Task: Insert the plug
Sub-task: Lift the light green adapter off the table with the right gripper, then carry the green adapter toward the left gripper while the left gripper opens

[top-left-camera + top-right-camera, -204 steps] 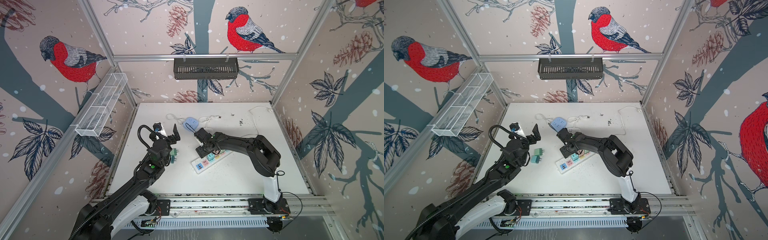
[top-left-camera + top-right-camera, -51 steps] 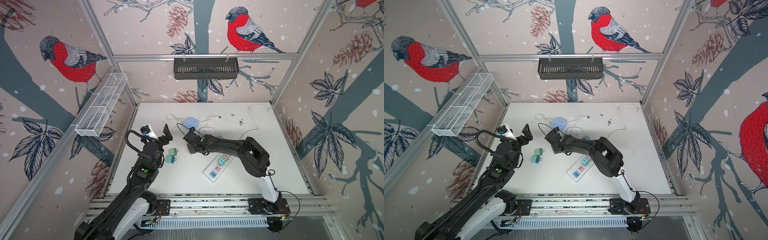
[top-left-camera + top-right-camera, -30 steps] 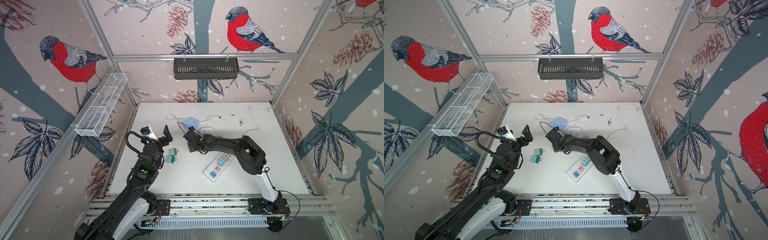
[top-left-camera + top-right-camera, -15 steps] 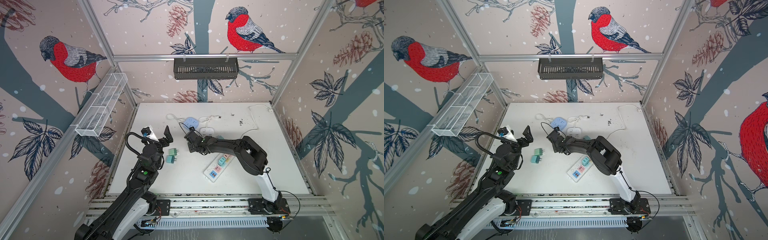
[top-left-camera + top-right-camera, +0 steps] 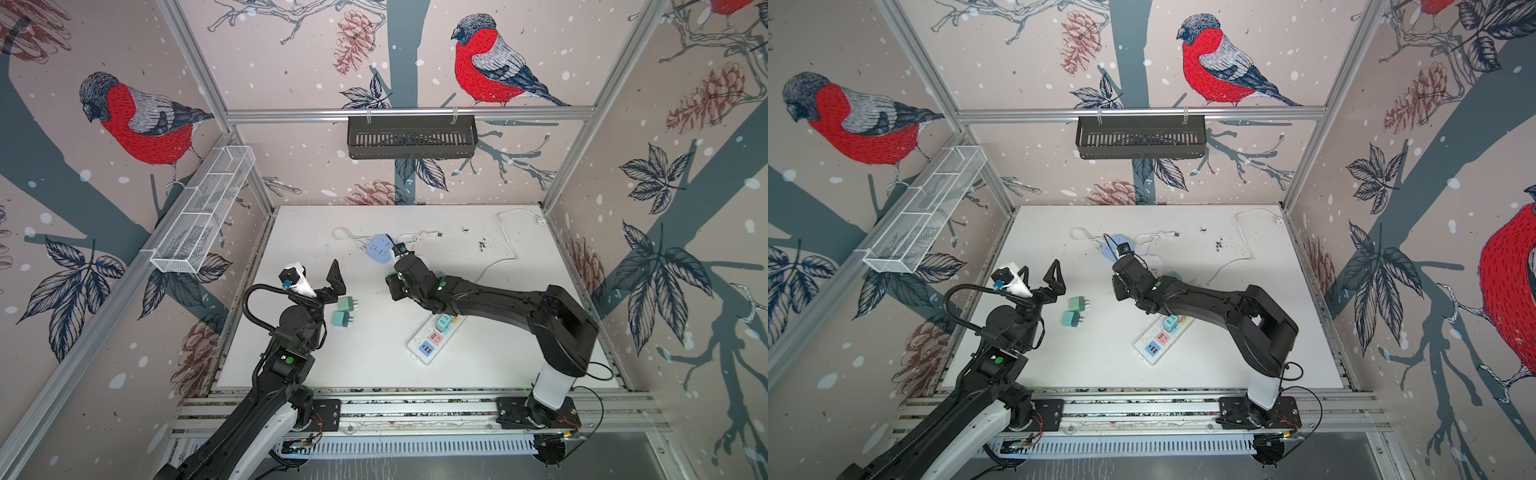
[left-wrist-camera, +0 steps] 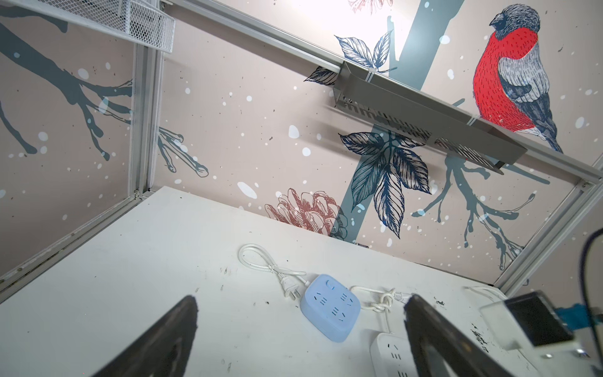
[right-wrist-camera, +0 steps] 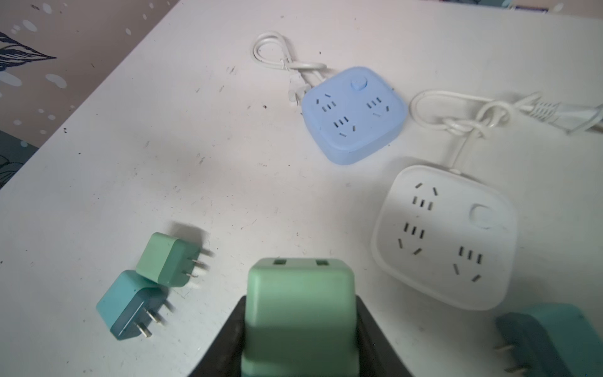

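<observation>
Right pincer (image 5: 393,288): clenched on a mint-green plug (image 7: 300,306), one black finger on each of two opposite sides.
Green plug: in that grip, near the blue socket block (image 7: 354,114), on the side toward the arm bases; prongs hidden.
Left pincer (image 5: 318,279): released, fingers spread wide, nothing between them, well apart from the blue socket block.
White socket block (image 7: 443,235): flat on the bench (image 5: 374,361), just beside the blue socket block.
Loose plugs: a mint one (image 7: 168,259) and a teal one (image 7: 130,305), touching, on their sides, well apart from the blue socket block.
Power strip (image 5: 432,340): farther from the blue socket block than the white one, with a teal plug (image 5: 444,322) seated in it.
</observation>
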